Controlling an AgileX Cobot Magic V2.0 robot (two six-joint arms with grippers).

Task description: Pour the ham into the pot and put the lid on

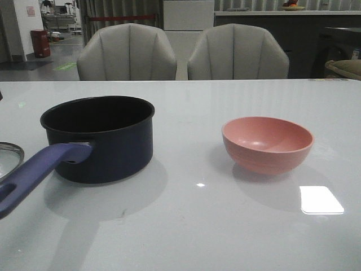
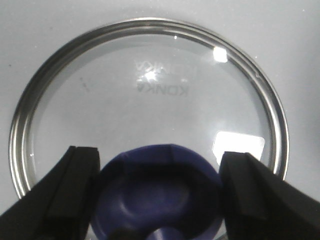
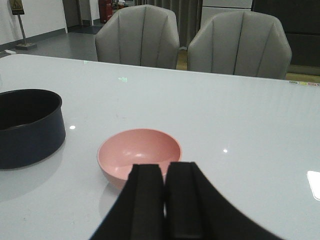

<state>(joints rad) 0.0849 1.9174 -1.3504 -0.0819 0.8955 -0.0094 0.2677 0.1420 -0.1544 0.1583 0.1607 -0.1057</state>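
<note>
While the lid is framed by the left wrist camera, the scene is recorded as follows.

Pot: the pot (image 1: 107,138) is stood upright on the counter (image 1: 225,237), left of centre in the front view; its black interior is seen only from a low angle, and its purple-blue handle (image 1: 36,172) is pointed toward the camera and to the left.

Pink bowl: the pink bowl (image 1: 267,143) is set upright to the right of the pot, well apart from it; what is seen of its inside is bare.

Ham: none can be made out in any view.

Lid: the lid (image 2: 150,105) is laid flat on the counter, knob (image 2: 157,192) up; only its rim is caught at the left edge of the front view, beside the pot handle.

Left tool: the left tool (image 2: 159,192) is spread wide, 1 finger on each side of the knob; contact cannot be told.

Right tool: the right tool (image 3: 165,205) is pressed closed with nothing between its 2 fingers, held near the pink bowl.

Chairs: 2 grey chairs (image 1: 127,53) are placed behind the counter.
</note>
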